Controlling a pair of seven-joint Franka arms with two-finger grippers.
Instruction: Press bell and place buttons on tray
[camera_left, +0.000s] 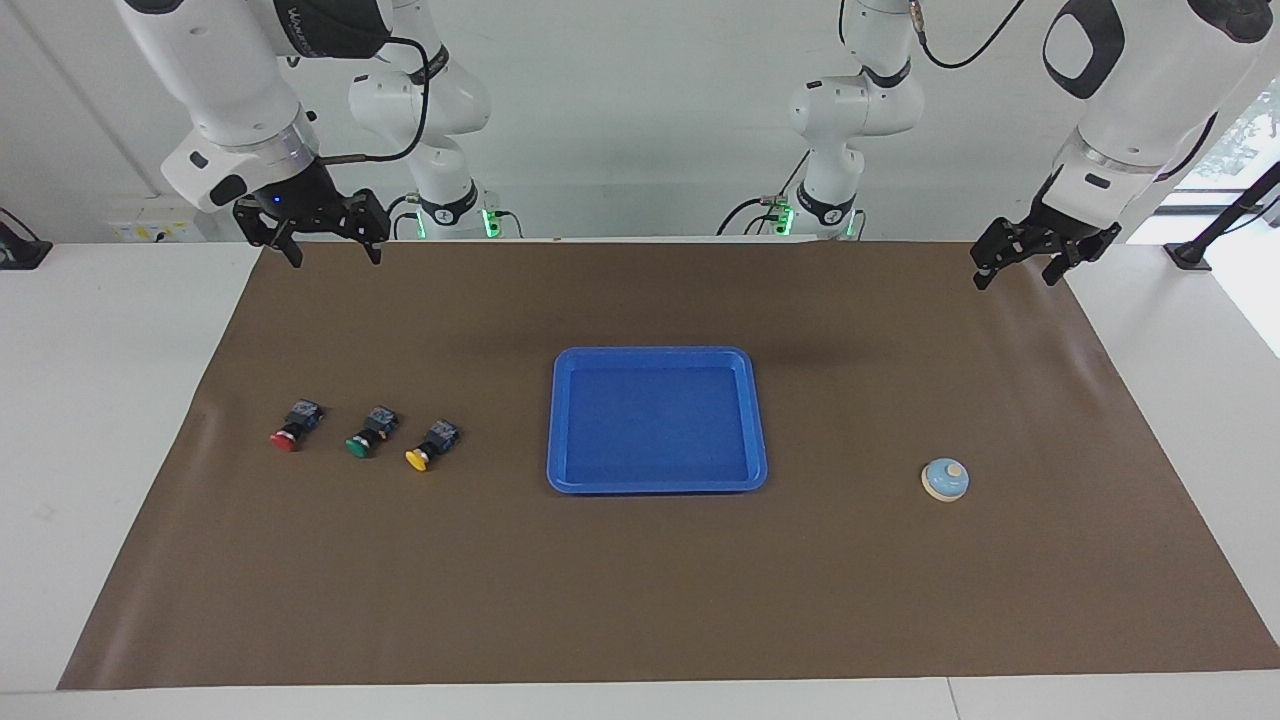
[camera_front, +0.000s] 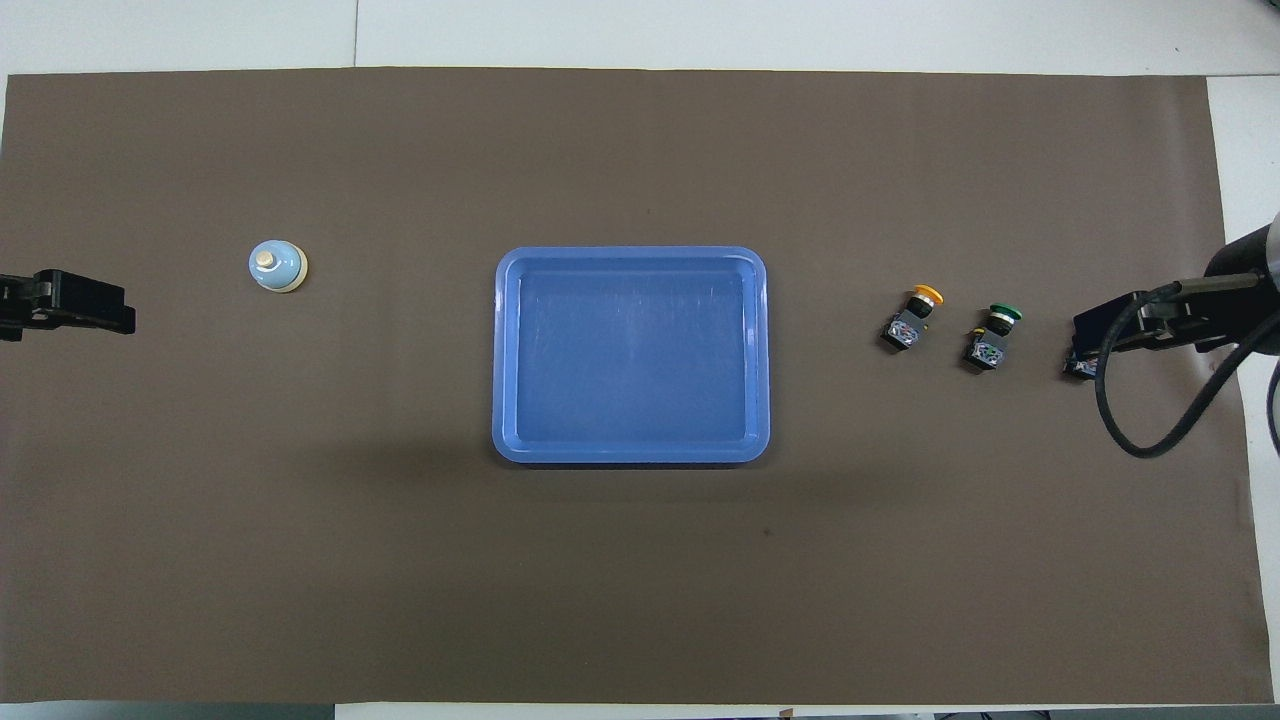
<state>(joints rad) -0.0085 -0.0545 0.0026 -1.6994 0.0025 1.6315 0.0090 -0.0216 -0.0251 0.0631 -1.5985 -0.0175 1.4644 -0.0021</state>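
So no button is placed yet: red button (camera_left: 286, 432), green button (camera_left: 364, 437) and yellow button (camera_left: 423, 451) sit in a row on the brown mat (camera_left: 640, 600) toward the right arm's end, well apart from the tray (camera_left: 657, 484), which holds nothing. Bell (camera_left: 945, 479) stands alone toward the left arm's end; whether it's been pressed can't be read from this. Left gripper (camera_left: 1018, 264) and right gripper (camera_left: 325, 242) both hang over the mat's robot-side edge, fingers spread, carrying nothing
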